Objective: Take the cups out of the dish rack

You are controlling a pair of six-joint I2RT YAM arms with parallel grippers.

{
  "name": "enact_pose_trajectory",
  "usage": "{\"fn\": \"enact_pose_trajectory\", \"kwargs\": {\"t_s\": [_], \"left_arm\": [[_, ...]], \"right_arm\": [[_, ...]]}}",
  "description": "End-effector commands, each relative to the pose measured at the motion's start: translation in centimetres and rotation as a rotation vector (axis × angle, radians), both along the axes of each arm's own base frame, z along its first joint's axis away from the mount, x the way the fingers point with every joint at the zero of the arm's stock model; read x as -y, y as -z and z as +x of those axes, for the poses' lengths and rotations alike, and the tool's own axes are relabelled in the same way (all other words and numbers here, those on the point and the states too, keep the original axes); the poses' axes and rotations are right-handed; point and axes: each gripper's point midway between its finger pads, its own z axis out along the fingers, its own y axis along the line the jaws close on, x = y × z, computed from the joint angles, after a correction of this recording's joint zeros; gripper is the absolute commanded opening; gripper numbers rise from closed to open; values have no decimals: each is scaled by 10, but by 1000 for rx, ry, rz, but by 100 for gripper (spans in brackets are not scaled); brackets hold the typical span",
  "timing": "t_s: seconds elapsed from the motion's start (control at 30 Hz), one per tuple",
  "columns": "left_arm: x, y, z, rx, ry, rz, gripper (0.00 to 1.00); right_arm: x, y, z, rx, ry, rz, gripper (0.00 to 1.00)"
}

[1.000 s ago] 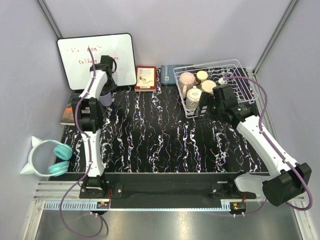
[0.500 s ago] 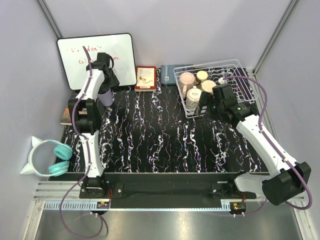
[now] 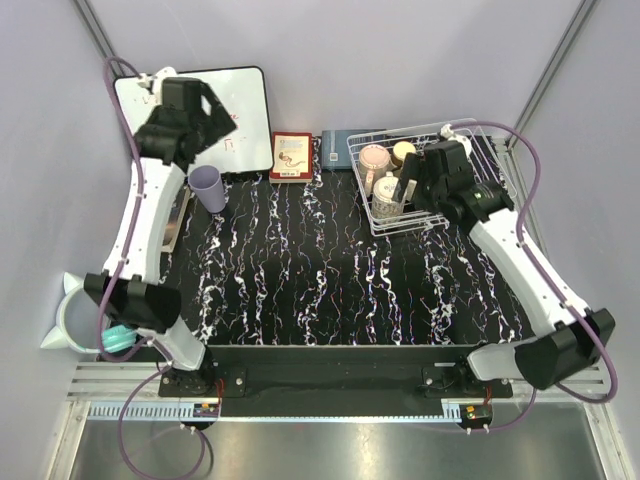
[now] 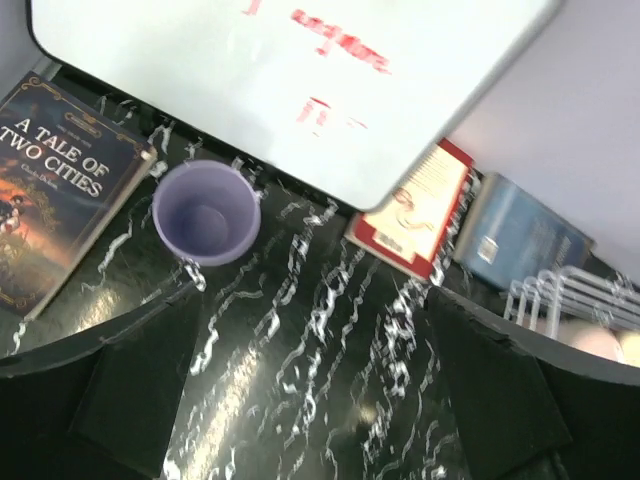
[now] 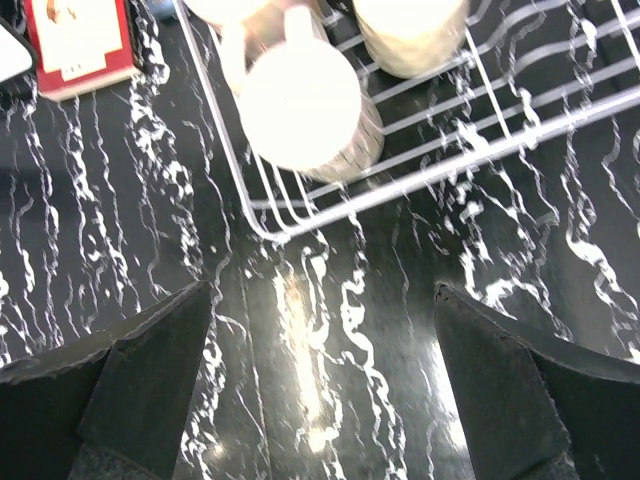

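A lavender cup [image 3: 208,188] [image 4: 206,212] stands upright on the black marbled table, in front of the whiteboard. My left gripper [image 3: 210,125] [image 4: 320,400] hangs open above and in front of it, holding nothing. The white wire dish rack [image 3: 470,135] [image 5: 420,180] at the back right holds a pink cup [image 3: 374,157], a cream cup [image 3: 403,152] [image 5: 410,30] and a white patterned cup [image 3: 387,195] [image 5: 300,100]. My right gripper [image 3: 405,188] [image 5: 320,400] is open and empty over the rack's front edge, just short of the patterned cup.
A whiteboard [image 3: 245,110] [image 4: 300,80] leans at the back left. A red book [image 3: 291,156] [image 4: 415,210] and a blue book [image 3: 335,145] [image 4: 515,235] lie beside it. A dark book [image 4: 55,200] lies left of the lavender cup. Teal headphones [image 3: 120,335] sit at the left edge.
My left gripper opened, let go of the lavender cup on the table and rose up. The right gripper shifted a little toward the rack, still open.
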Motion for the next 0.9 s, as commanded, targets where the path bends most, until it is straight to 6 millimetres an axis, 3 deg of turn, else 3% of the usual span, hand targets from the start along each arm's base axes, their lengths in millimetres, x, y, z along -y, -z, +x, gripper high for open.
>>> {"fn": "enact_pose_trajectory", "kwargs": {"t_s": [0.0, 0.03, 0.07, 0.1, 0.13, 0.2, 0.33, 0.47, 0.5, 0.57, 0.6, 0.7, 0.87], "left_arm": [[45, 10, -39, -12, 25, 89, 99], [50, 32, -49, -52, 27, 95, 99], [62, 28, -62, -35, 62, 87, 99], [72, 35, -70, -51, 105, 68, 99], [74, 47, -83, -78, 133, 72, 99], [90, 59, -101, -108, 205, 75, 99], [88, 72, -146, -111, 267, 89, 99], [87, 77, -174, -87, 307, 45, 99], [87, 84, -179, -92, 307, 39, 99], [87, 85, -187, -81, 321, 24, 99], [87, 92, -189, -93, 325, 26, 99], [89, 104, -195, -121, 346, 22, 99], [92, 117, -197, -153, 360, 28, 99]], "right_arm": [[-11, -10, 29, 27, -1, 3, 100], [-13, 1, 38, 0, 18, -5, 100], [-15, 4, 43, -7, 20, -14, 100], [-14, 2, 50, 1, 33, -21, 100], [-16, 16, 58, -30, 32, -49, 100], [-16, 24, 72, -39, 42, -85, 100], [-6, 24, 96, -32, 88, -96, 100], [13, 22, 127, -32, 159, -26, 100], [21, 35, 136, -59, 187, -15, 100], [22, 35, 148, -59, 197, 14, 100], [18, 46, 152, -92, 185, 23, 100], [0, 55, 153, -124, 134, 64, 100], [-39, 70, 137, -134, -23, -48, 100]]}}
